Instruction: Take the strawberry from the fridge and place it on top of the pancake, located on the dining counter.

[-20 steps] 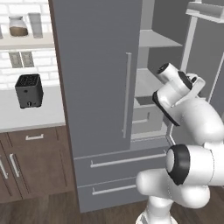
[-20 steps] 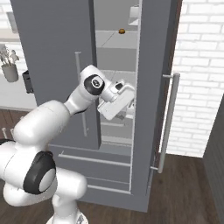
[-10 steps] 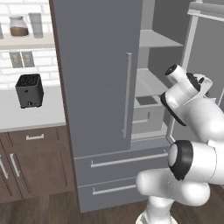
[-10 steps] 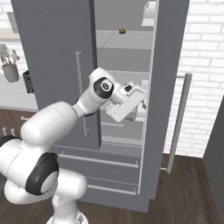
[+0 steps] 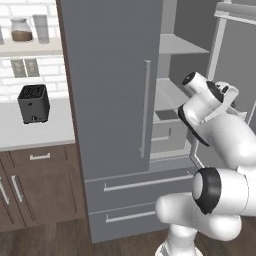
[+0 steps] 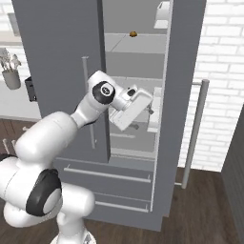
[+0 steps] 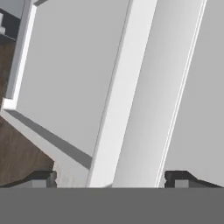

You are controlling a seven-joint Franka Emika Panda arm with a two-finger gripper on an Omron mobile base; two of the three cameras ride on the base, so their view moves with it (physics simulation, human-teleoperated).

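The two-finger gripper [image 7: 109, 177] is spread wide and empty, held just inside the open right door's edge of the tall matte grey fridge [image 6: 62, 57].

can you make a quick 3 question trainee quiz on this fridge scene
1. True or false: the right upper door of the fridge stands open.
2. What state is the tool in? A) shut on a berry B) open and empty C) shut on the door handle
3. What sits on the upper shelf inside the fridge, in the right base view?

Key:
1. True. The right door is swung out and the pale interior shows, while the left door is shut.
2. B. In the hand view the two fingertips stand wide apart with nothing between them.
3. A small brown round lump.
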